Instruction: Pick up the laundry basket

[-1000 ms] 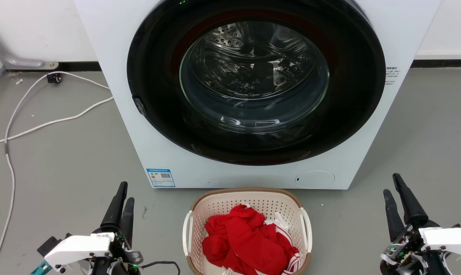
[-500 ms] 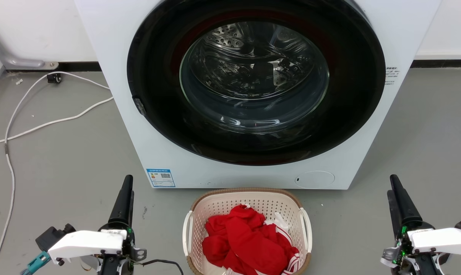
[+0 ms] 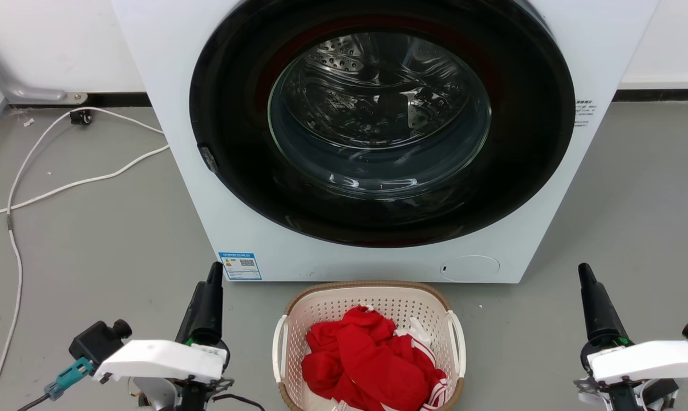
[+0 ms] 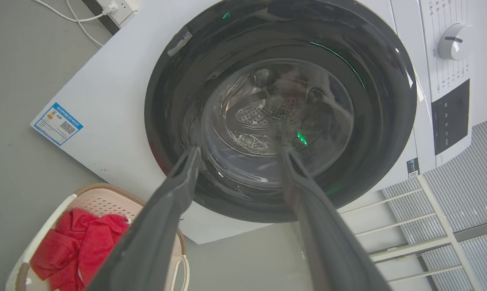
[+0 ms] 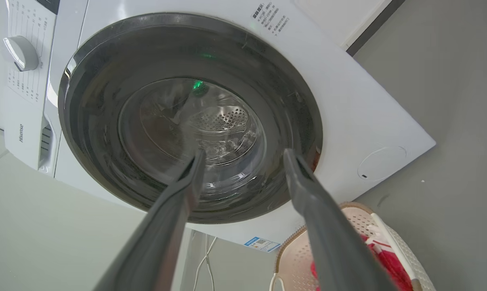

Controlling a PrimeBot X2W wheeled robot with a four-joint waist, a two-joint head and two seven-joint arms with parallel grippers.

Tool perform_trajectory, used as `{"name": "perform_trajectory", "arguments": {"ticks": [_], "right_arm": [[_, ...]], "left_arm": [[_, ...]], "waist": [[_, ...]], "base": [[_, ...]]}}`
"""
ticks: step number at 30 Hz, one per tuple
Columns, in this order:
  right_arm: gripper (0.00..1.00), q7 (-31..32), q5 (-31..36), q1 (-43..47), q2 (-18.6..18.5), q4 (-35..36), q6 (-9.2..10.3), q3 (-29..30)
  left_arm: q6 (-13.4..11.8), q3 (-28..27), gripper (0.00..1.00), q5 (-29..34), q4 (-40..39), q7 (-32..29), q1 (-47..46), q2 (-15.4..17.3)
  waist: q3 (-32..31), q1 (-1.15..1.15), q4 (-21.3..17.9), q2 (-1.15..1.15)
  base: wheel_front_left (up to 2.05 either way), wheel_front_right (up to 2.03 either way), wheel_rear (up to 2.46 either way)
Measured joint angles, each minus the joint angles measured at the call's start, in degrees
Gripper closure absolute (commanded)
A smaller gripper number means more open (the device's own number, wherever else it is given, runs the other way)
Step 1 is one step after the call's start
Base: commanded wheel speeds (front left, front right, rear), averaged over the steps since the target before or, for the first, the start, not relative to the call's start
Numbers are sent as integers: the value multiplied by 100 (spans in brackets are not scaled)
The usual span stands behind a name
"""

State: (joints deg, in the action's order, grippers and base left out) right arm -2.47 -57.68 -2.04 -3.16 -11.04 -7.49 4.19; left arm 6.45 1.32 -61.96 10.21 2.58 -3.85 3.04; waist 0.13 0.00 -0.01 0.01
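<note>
The laundry basket (image 3: 328, 305) is cream with a brown rim and white side handles. It stands on the floor just in front of the washer, holding red clothes (image 3: 372, 357). My left gripper (image 3: 214, 270) hovers left of it and my right gripper (image 3: 583, 270) further off to its right, both pointing at the washer, seen edge-on. In the left wrist view the left gripper (image 4: 239, 151) is open, with the basket (image 4: 100, 200) at lower left. The right gripper (image 5: 244, 154) is open too, with the basket (image 5: 298, 254) at lower right. Neither gripper touches it.
A white front-loading washer (image 3: 247, 228) with a closed dark round door (image 3: 378, 137) stands right behind the basket. White cables (image 3: 64, 185) trail over the grey floor at the left. A white slatted rack (image 4: 409, 226) stands beside the washer.
Both grippers have rolled so their fingers now line up edge-on in the head view. The left one has moved right, closer to the basket. The basket has not moved.
</note>
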Motion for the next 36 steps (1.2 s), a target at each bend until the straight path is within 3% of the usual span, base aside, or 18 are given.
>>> {"name": "perform_trajectory", "arguments": {"ticks": [11, 36], "right_arm": [[0, -205, 1357, 91, 3, 131, 0, -31], [0, -433, 3587, 218, 9, 378, 0, -122]], "left_arm": [[-140, 205, 0, 1278, -23, 207, 0, -1], [-369, 345, 0, 3236, -45, 622, 1, -1]], "waist": [[-6, 0, 5, 0], [-27, 0, 7, 0]], "base": [[0, 0, 0], [0, 0, 0]]}}
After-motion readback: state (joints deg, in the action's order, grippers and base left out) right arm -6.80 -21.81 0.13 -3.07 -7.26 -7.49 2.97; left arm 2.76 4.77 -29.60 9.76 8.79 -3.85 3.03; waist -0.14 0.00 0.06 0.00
